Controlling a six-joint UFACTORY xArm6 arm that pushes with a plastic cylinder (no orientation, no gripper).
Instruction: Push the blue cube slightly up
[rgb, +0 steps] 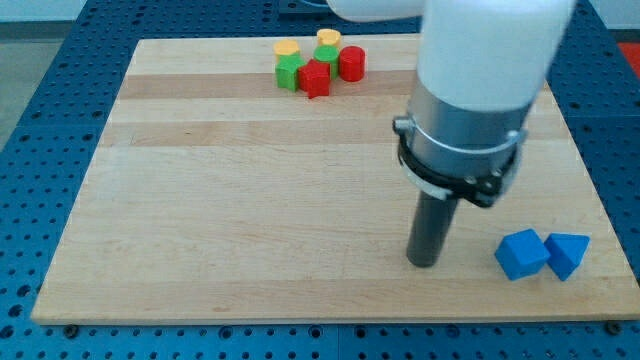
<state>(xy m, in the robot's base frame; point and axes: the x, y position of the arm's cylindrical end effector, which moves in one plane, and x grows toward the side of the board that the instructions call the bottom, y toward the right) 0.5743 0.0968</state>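
The blue cube (521, 253) lies on the wooden board (250, 200) near the view's bottom right. A blue triangular block (567, 253) touches its right side. My tip (423, 263) rests on the board to the left of the blue cube, about a block's width and a half away, roughly level with it. The arm's white and grey body hangs above the tip and hides part of the board behind it.
A cluster of blocks sits at the view's top middle: a yellow block (287, 48), a green block (290, 71), a red block (314, 78), a red cylinder (351, 63), a yellow block (328, 38) and a green block (327, 53) under it. The board's bottom edge lies just below the cube.
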